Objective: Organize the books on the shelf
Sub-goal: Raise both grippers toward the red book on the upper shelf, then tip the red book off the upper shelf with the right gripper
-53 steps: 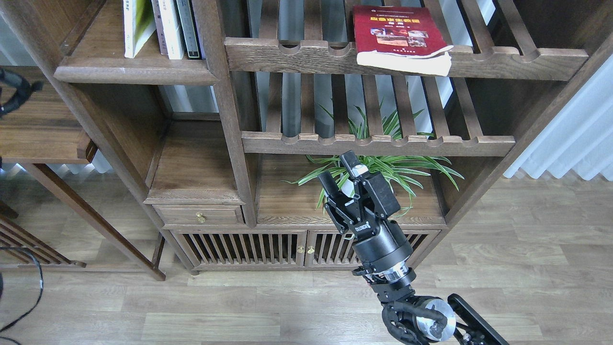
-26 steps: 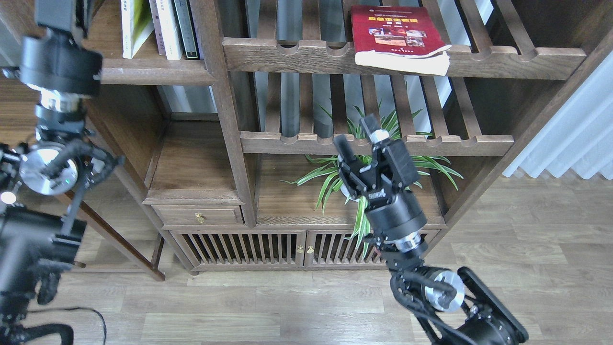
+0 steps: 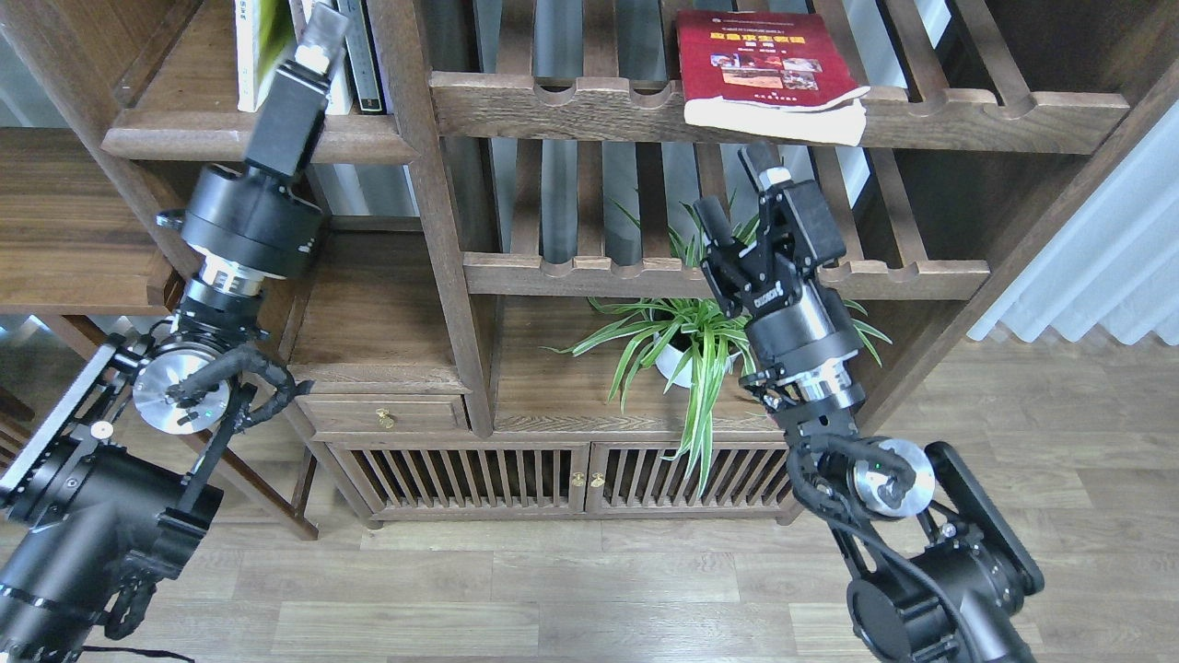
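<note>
A red book point(image 3: 764, 64) with small photos lies flat on the upper slatted rack, its pages overhanging the front rail. At the top left, a yellow-green and white book point(image 3: 256, 46) and a few pale-spined books point(image 3: 361, 55) stand upright on the dark plank shelf point(image 3: 166, 140). My left gripper point(image 3: 315, 35) is in front of those upright books; its fingers cannot be told apart. My right gripper point(image 3: 739, 195) is open and empty, just below the red book's front edge, between the two racks.
A potted spider plant point(image 3: 686, 345) sits on the low ledge behind my right arm. The lower slatted rack point(image 3: 589, 272) runs across beside the right gripper. A thick post point(image 3: 433, 212) divides the shelf from the racks. White curtain point(image 3: 1096, 249) hangs at right.
My left arm has come in from the left and moved down in front of the upright books. The right gripper has climbed from the plant's level to just under the red book.
</note>
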Controlling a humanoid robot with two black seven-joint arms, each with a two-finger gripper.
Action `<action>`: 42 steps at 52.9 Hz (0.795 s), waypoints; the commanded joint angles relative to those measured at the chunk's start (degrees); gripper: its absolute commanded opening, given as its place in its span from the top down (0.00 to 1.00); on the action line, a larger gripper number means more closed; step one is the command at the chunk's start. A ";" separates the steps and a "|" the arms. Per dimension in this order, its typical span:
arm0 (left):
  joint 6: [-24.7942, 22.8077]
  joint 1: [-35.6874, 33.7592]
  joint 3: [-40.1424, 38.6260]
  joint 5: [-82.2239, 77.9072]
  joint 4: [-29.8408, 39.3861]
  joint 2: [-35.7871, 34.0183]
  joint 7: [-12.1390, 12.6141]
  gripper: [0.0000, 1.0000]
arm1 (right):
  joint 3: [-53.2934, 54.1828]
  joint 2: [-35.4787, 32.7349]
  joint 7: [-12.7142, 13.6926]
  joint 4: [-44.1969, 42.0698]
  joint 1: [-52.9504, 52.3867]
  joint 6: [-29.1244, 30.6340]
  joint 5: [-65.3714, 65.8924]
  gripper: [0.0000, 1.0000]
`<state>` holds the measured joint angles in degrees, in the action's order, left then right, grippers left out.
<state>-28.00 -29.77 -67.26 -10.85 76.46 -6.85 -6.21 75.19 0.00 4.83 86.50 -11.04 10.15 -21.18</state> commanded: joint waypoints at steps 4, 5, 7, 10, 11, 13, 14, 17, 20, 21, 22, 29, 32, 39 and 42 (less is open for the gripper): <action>0.00 2.08 1.69 -0.05 -0.43 -0.09 3.83 0.00 | 1.71 -0.18 0.00 -0.10 -3.28 -5.49 -1.14 0.09; 0.00 2.35 1.60 0.03 -0.43 0.00 4.53 0.00 | 1.97 -0.35 0.00 -0.10 -3.63 -6.36 -1.23 0.09; 0.00 2.44 1.69 0.12 -0.69 0.09 5.24 0.00 | 2.76 -0.79 0.00 -0.01 -4.16 -7.60 -1.49 0.09; 0.00 2.44 1.69 0.12 -1.14 0.09 5.50 0.00 | 3.73 -1.32 0.00 -0.10 -5.04 -9.45 -1.76 0.09; 0.00 2.44 1.78 0.12 -1.31 0.26 5.59 0.00 | 4.08 -1.50 0.00 -0.10 -5.39 -10.76 -1.84 0.09; 0.00 2.44 1.78 0.12 -1.40 0.44 5.59 0.00 | 4.70 -1.85 0.00 -0.10 -5.74 -12.77 -1.93 0.09; 0.00 2.44 1.78 0.12 -1.40 0.61 5.59 0.00 | 5.05 -2.02 0.00 -0.10 -5.83 -13.75 -1.93 0.09; 0.00 2.44 1.87 0.12 -1.40 0.79 5.68 0.00 | 6.36 -2.29 0.09 -0.10 -6.19 -16.21 -2.20 0.09; 0.00 2.44 1.87 0.12 -1.40 0.88 5.68 0.00 | 7.33 -2.38 0.09 -0.01 -6.54 -17.88 -2.46 0.09; 0.00 2.44 1.87 0.12 -1.40 0.88 5.68 0.00 | 7.60 -2.46 0.09 -0.01 -6.63 -18.50 -2.55 0.09; 0.00 2.44 1.87 0.12 -1.40 0.88 5.68 0.00 | 7.69 -2.46 0.00 -0.01 -6.71 -18.68 -2.64 0.09; 0.00 2.44 1.87 0.12 -1.49 0.88 5.68 0.00 | 8.22 -2.46 0.00 -0.01 -7.42 -19.38 -2.72 0.10; 0.00 2.44 1.87 0.12 -1.49 0.88 5.68 0.00 | 8.22 -2.46 0.00 -0.01 -7.94 -19.56 -2.72 0.10; 0.00 2.44 1.78 0.12 -1.49 0.88 5.68 0.00 | 8.22 -2.73 0.00 -0.01 -8.65 -21.92 -2.72 0.11; 0.00 2.44 1.69 0.12 -1.49 0.79 5.68 0.00 | 8.22 -3.17 0.00 -0.01 -9.35 -23.86 -2.72 0.11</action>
<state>-28.00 -27.30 -65.39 -10.72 74.97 -5.98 -0.53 83.40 -2.60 4.86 86.46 -19.31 -10.61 -23.91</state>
